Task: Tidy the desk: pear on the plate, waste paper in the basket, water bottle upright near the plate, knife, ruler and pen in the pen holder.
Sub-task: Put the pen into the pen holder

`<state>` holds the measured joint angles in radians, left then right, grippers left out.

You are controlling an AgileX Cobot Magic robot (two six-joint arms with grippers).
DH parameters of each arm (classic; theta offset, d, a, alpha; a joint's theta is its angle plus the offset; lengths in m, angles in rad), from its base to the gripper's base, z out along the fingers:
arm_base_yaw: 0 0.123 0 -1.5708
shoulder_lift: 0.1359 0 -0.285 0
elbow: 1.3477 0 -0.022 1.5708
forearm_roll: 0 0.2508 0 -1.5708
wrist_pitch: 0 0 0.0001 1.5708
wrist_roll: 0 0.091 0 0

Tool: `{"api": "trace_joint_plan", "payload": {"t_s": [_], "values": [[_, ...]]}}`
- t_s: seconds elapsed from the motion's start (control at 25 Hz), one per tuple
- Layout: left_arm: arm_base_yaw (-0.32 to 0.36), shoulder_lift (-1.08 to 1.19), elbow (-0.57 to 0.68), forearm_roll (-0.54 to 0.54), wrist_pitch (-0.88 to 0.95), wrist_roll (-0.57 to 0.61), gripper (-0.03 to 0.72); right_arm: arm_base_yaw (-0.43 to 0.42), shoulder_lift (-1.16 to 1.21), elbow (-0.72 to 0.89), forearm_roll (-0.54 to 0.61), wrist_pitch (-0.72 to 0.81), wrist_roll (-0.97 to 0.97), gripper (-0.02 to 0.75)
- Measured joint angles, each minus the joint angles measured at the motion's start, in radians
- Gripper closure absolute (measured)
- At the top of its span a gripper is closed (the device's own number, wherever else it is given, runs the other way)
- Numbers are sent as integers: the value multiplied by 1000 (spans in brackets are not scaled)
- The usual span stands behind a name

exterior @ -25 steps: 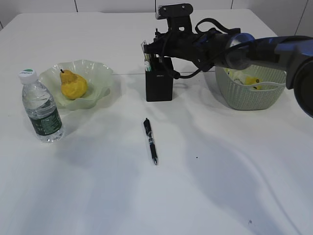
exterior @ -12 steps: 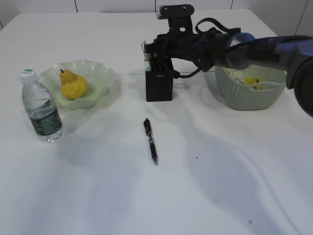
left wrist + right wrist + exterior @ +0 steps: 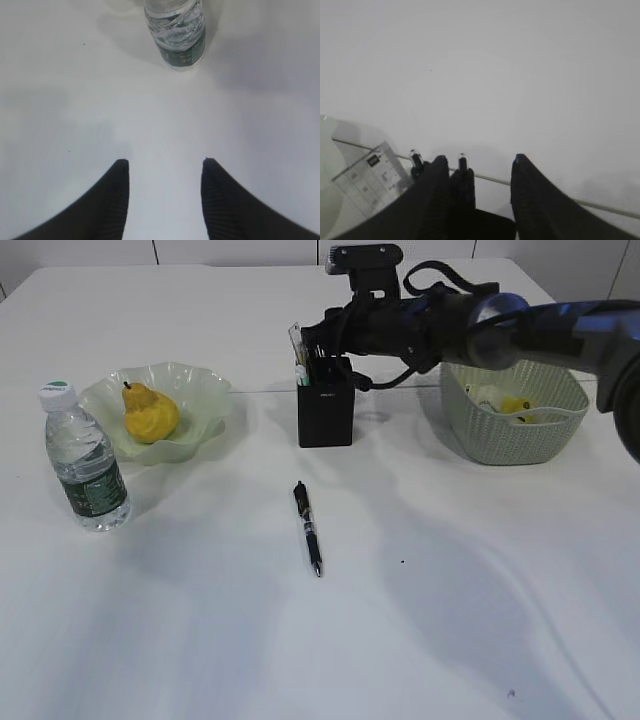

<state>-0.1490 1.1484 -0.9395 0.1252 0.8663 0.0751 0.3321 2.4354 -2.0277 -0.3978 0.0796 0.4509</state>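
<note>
2 items are left loose on the desk point(image 3: 200, 640): a dark pen point(image 3: 307, 527) lying flat near the middle and a water bottle at the left.

Going left to right in the exterior view, the water bottle point(image 3: 84, 456) stands upright, just beside the plate point(image 3: 190, 390) at about its 7 o'clock. The pear point(image 3: 150, 413) sits on the plate. The pen comes next, its long axis running roughly 11 to 5 o'clock. The black pen holder point(image 3: 325, 415) stands at the pen's 12 o'clock, with the clear ruler point(image 3: 295, 340) and dark tool tips sticking out of it. The basket point(image 3: 515, 410) is far right, with yellowish waste inside.

The right gripper point(image 3: 477, 167) hovers directly above the pen holder, jaws apart and gripping nothing that can be seen. The pen lies at about its 6 o'clock, lower on the desk, with bare tabletop between.

The left gripper point(image 3: 165, 170) shows only in its wrist view, jaws apart and empty over bare desk, the bottle at its 12 o'clock. The exterior view does not show it, so the right arm is nearer the pen. Nothing seems to block a reach to the pen.
</note>
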Motion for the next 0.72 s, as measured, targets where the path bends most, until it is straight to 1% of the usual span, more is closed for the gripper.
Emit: {"api": "trace_joint_plan", "payload": {"t_s": [0.2, 0.48, 0.64, 0.72], "values": [[0, 0, 0, 0, 0, 0, 358, 0, -55, 0, -2, 47, 0, 403], [0, 0, 0, -2, 0, 0, 358, 0, -136, 0, -58, 185, -6, 404], [0, 0, 0, -2, 0, 0, 358, 0, -183, 0, -71, 271, -73, 403], [0, 0, 0, -2, 0, 0, 358, 0, -203, 0, -71, 337, -140, 404]]}}
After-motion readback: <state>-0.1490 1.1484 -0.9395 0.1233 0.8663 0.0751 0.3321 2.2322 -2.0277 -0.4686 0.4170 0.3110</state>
